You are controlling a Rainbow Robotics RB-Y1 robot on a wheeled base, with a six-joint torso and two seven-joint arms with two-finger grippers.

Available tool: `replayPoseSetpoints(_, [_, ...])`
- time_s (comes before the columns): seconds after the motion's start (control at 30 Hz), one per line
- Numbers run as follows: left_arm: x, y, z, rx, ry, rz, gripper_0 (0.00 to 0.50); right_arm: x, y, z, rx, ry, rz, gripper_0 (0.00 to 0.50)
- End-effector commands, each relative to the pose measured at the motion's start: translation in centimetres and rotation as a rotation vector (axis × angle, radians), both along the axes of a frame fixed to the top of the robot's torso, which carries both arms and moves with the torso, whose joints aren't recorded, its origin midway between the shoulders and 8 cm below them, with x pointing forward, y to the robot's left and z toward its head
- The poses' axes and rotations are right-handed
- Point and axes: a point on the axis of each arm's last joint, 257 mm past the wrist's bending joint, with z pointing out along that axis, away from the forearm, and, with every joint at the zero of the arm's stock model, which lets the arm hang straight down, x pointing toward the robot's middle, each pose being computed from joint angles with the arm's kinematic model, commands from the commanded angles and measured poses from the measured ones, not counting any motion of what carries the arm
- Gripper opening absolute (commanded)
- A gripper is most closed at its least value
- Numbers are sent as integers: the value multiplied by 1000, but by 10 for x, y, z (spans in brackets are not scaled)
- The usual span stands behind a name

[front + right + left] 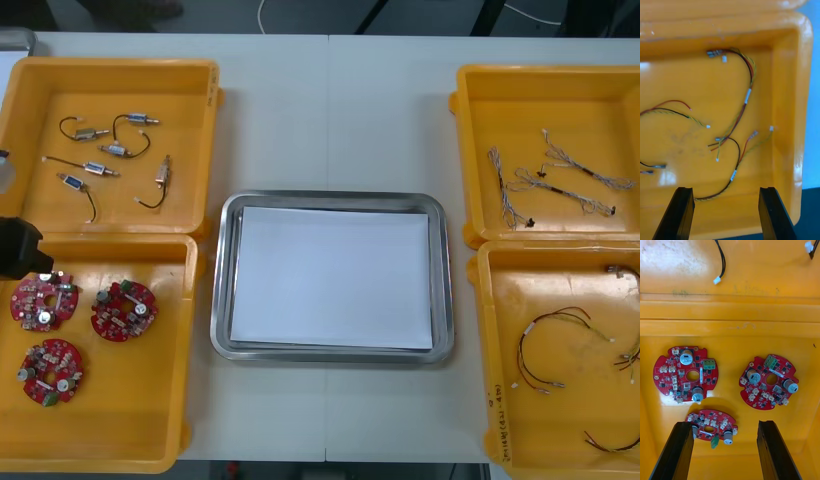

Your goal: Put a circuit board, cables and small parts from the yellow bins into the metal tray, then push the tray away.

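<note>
One round red circuit board (712,426) lies flat on the floor of a yellow bin (730,324), well below the fingers of the left gripper (725,423). This gripper is held spread wide above it, presumably so that the board's edges can be cleared before a grasp. A second board (685,374) and a third board (769,382) lie just beyond the fingers. The right gripper (726,188), likewise spread wide and holding nothing, is poised over red and yellow cables (747,97) in another bin (784,93). One strand appears to reach just beside a finger, though contact cannot be judged. The metal tray (225,300), white inside, is set on the counter (330,110) well apart from both grippers, between the bins where either arm can reach it.
</note>
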Motion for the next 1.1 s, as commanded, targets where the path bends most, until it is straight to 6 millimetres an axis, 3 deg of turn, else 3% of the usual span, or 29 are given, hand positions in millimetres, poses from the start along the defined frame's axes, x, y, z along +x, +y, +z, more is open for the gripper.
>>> replayPoseSetpoints(0.03, [-6,15,-13,87,19,-64,500,-21,-9,-5,29,-1,-79,500])
replayPoseSetpoints(0.2, [-6,17,-26,89,27,-63,500,-25,-11,-9,56,-11,-124,500])
replayPoseSetpoints(0.37, [-9,22,-36,94,30,-57,500,-40,-12,-23,73,24,-154,500])
replayPoseSetpoints(0.6, [-12,27,-50,141,48,-55,500,-44,-14,-40,75,-2,-167,500])
replayPoseSetpoints(0.77, [-12,30,-58,170,49,-51,500,-41,-13,-51,75,-35,-171,500])
replayPoseSetpoints(1.1, [-11,33,-80,176,53,-49,500,-30,-11,-97,136,-62,-206,500])
